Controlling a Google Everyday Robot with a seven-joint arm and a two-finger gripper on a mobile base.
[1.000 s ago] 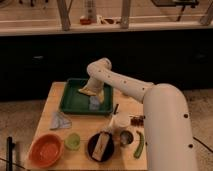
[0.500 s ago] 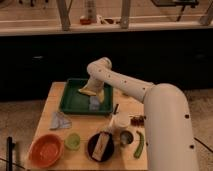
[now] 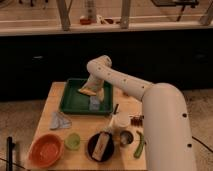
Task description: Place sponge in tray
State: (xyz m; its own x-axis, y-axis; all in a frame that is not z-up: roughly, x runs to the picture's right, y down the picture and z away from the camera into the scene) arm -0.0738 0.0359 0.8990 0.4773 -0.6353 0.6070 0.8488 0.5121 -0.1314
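Gripper [image 3: 93, 93] hangs over the tray [image 3: 72, 102], sponge [image 3: 86, 91] at its tip. Whether it's gripped or released, can't tell. Likely only the let-go is left.

The gripper [image 3: 94, 102] hangs low over the green tray [image 3: 71, 103] on the far side of the tabletop [image 3: 86, 128], a yellowish sponge [image 3: 86, 92] just beside it. Nearer sit an orange bowl [image 3: 46, 150] and a black plate [image 3: 91, 151].

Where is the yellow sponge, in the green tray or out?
Over the tray, within its rim: the sponge shows against the green bottom, right by the tool. Cannot tell whether it lies flat or hangs just above.
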